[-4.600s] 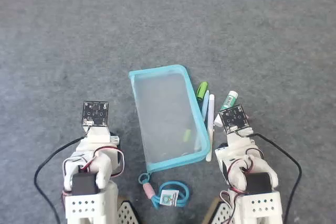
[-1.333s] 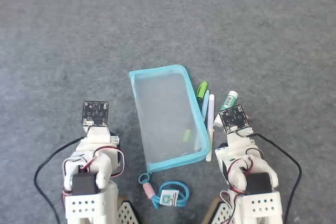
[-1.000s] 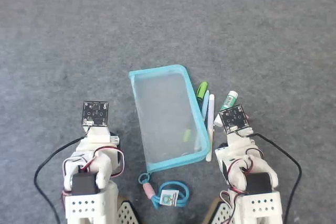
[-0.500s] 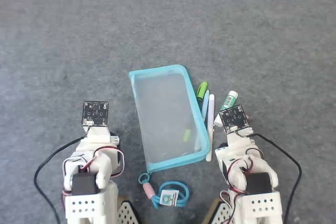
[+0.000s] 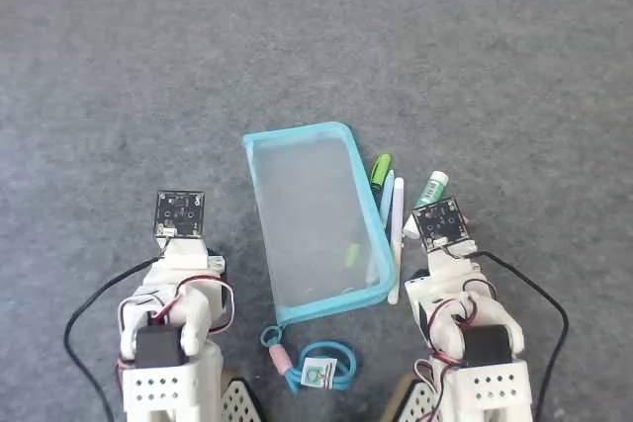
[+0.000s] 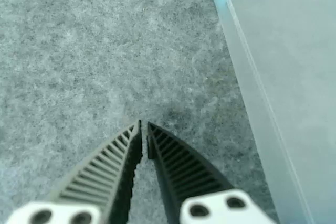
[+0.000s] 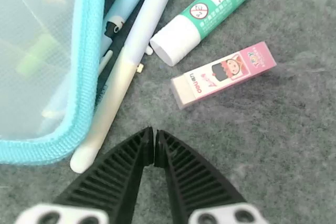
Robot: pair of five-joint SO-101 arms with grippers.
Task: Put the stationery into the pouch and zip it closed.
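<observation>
In the high view, a translucent flat pouch with turquoise fabric trim [image 5: 315, 224] lies mid-counter on the grey felt-covered counter [image 5: 119, 76], its length running from about 11 to 5 o'clock. Along its 3 o'clock edge a green marker [image 5: 381, 169], a pale blue pen [image 5: 387, 200] and a long white pen [image 5: 397, 239] lie side by side outside it. A green-and-white glue stick [image 5: 432, 186] lies just beyond them, also towards 3 o'clock. A small yellow-green piece [image 5: 351, 254] shows through the pouch wall near its 5 o'clock corner. At the 6 o'clock end lies a pink-and-turquoise cord loop with a small tag [image 5: 316, 368]. The left arm [image 5: 173, 284] stands at 8 o'clock from the pouch and the right arm [image 5: 450, 284] at 4 o'clock. In the left wrist view, the left claw [image 6: 144, 129] has its ribbed black fingers drawn together to a hairline slit. It grips nothing and sits over bare felt, near the pouch's clear edge. In the right wrist view, the right claw [image 7: 154, 135] is likewise pressed together and empty, just beside the white pen's rounded end. That pen lies against the pouch trim. A pink rectangular eraser [image 7: 223, 74] lies near the glue stick, not touching it.
</observation>
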